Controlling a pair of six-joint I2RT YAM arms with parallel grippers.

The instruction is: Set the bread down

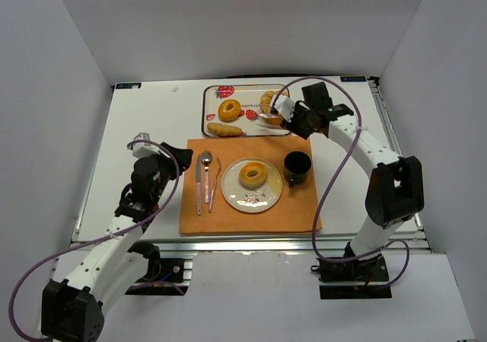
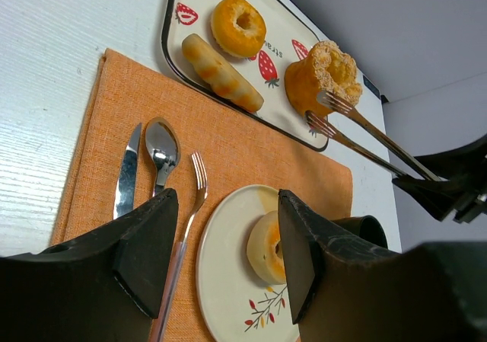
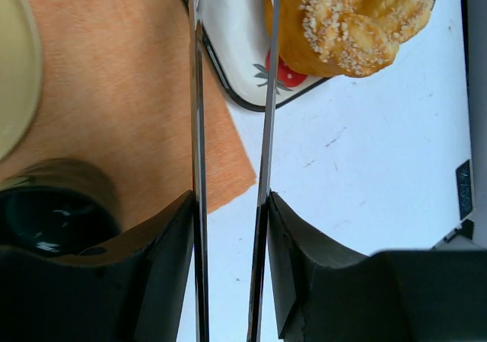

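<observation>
White table, white walls on three sides. Right gripper is clenched on the handles of metal tongs. Beyond its jaws the tong arms stand slightly apart. The sugared bread sits at the tong tips over a corner of the strawberry tray, against the outer side of one arm; cannot tell whether it is pinched. A dark cup sits just beside these jaws on the orange placemat. Left gripper has its jaws released, nothing between them. Ahead of them are the plate with a ring doughnut, then a fork, spoon and knife.
</observation>
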